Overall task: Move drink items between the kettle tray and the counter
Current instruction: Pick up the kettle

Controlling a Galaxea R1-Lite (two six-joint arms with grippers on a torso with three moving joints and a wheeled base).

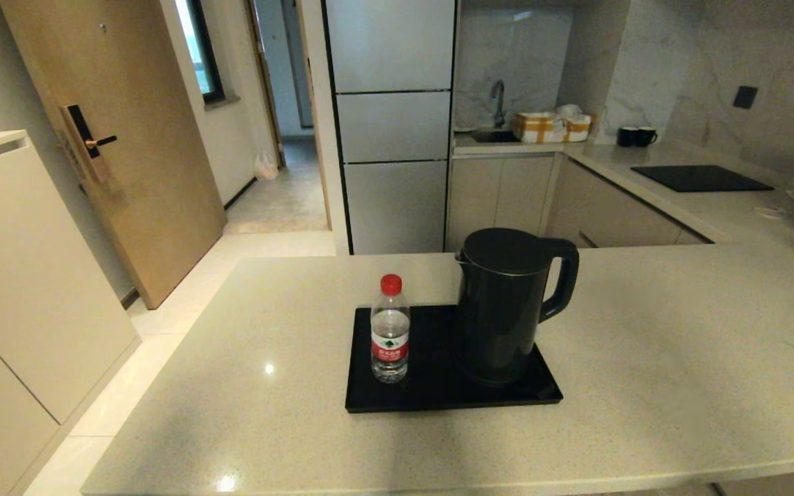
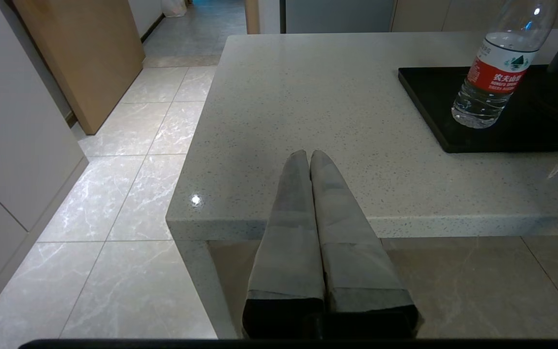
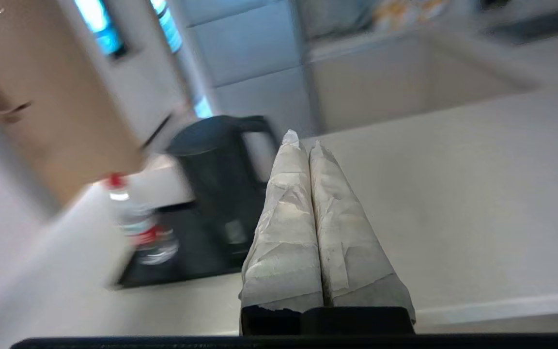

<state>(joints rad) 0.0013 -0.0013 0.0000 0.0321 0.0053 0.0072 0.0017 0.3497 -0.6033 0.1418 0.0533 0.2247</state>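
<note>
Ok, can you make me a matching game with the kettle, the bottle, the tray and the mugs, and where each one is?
Things:
1. kettle
2. water bottle
3. tray
4. mugs

Places:
A. far back on the counter, near the wall
B. lying flat on the counter
C. standing on the tray's left part
D. standing on the tray's right part

Pairs: 1-D, 2-C, 3-B, 4-A

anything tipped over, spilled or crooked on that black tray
Nothing stands out. The clear plastic red-capped water bottle and matte black electric kettle both stand upright on the glossy black tray, which sits flat on the beige speckled counter.
</note>
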